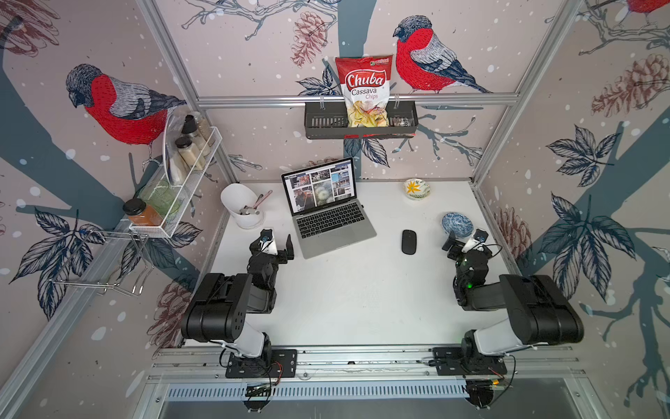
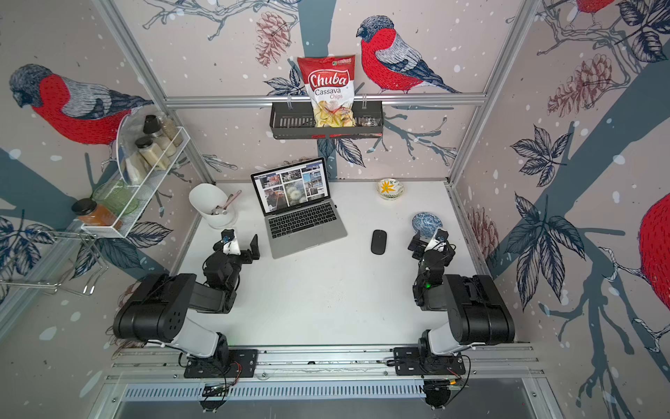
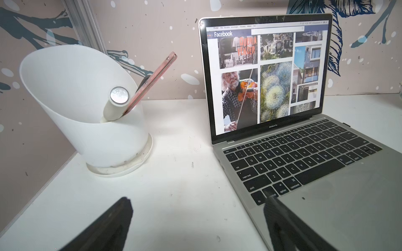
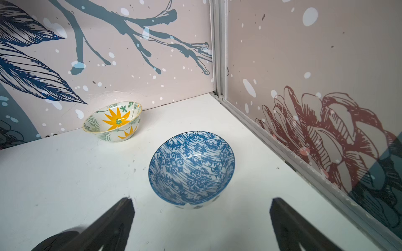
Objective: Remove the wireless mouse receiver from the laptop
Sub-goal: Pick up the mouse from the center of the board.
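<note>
The laptop (image 1: 335, 237) (image 2: 306, 237) stands open at the back middle of the white table, its screen showing a photo grid. In the left wrist view it is the silver laptop (image 3: 348, 206). The wireless mouse receiver (image 1: 362, 206) (image 2: 335, 206) (image 3: 344, 124) is a tiny dark stub on the laptop's right edge near the hinge. My left gripper (image 1: 277, 242) (image 2: 241, 242) (image 3: 196, 197) is open and empty beside the laptop's front left corner, one finger just left of that corner. Far to the right, my right gripper (image 1: 464, 236) (image 2: 429, 236) (image 4: 201, 198) is open and empty, facing a blue bowl.
A black mouse (image 1: 409, 242) lies right of the laptop. The blue patterned bowl (image 1: 457, 222) (image 4: 191, 167) and a yellow-flower bowl (image 1: 417, 188) (image 4: 113, 121) sit at the back right. A white utensil holder (image 1: 241, 205) (image 3: 87, 108) stands left of the laptop. Walls enclose three sides.
</note>
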{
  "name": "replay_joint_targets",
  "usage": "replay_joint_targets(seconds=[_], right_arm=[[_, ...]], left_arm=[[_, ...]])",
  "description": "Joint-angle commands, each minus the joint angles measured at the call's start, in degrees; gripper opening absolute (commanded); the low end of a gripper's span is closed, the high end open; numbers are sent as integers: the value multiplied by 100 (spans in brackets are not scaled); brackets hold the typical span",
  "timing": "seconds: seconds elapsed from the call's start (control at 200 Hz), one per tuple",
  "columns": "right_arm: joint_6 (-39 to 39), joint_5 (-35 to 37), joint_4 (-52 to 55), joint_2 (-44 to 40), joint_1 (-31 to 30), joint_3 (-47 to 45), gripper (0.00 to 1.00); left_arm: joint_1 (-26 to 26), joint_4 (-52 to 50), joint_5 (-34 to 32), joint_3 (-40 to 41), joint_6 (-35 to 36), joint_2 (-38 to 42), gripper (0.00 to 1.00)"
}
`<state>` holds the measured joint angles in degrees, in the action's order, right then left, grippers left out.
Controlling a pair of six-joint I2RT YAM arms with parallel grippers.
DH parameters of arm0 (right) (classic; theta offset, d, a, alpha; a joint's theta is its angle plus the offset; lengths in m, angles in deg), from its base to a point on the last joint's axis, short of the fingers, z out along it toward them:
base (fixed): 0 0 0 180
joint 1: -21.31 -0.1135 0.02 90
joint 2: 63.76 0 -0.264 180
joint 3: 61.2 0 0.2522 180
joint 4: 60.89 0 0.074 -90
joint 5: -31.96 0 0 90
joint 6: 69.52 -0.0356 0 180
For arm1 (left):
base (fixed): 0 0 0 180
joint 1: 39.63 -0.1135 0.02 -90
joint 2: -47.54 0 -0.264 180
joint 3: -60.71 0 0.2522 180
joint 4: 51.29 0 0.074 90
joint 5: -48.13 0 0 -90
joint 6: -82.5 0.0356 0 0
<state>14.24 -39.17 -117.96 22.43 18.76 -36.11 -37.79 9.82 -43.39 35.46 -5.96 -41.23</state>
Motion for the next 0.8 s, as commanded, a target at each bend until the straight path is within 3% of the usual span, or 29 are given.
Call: replay_joint_targets(seconds=[0.0, 0.155, 0.3, 0.79], right_arm=[[-41, 68, -203, 1, -9, 18, 100], [-43, 59, -203, -4, -9, 18, 100], [-35, 64, -203, -2, -9, 19, 100], [-38, 64, -203, -3, -7, 18, 100]], left_arm=[[-18, 249, 38, -18, 11, 14, 98], [-107, 149, 196, -80, -37, 9, 98], [-108, -54, -265, -184, -202, 0, 99], [-107, -67, -273, -204, -208, -3, 99]])
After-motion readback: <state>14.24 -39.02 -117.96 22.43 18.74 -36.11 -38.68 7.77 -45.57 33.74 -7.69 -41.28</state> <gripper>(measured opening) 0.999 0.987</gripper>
